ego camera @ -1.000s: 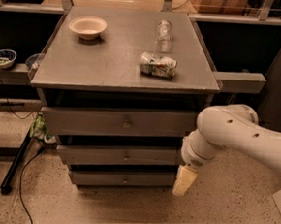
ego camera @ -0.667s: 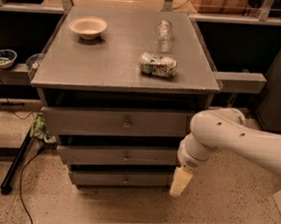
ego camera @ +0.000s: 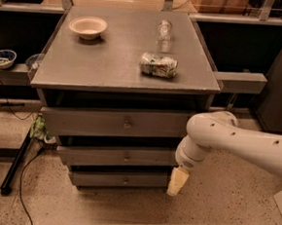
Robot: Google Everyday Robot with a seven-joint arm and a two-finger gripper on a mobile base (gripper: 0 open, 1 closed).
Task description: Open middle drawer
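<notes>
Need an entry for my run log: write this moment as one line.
gripper: low, right of drawer fronts, pointing down | middle drawer: knob not grasped | cabinet top: bowl, bottle, can

Arm (ego camera: 241, 142) runs off the right edge, covering the middle drawer's (ego camera: 118, 156) right end; the tool (ego camera: 178, 182) hangs below.

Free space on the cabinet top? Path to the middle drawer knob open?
Free: front-left cabinet top, from bowl and can to the front edge. Crowded: right side, bottle and can. The tool hangs at the lower drawers' right end; nothing covers the knob of the middle drawer.
</notes>
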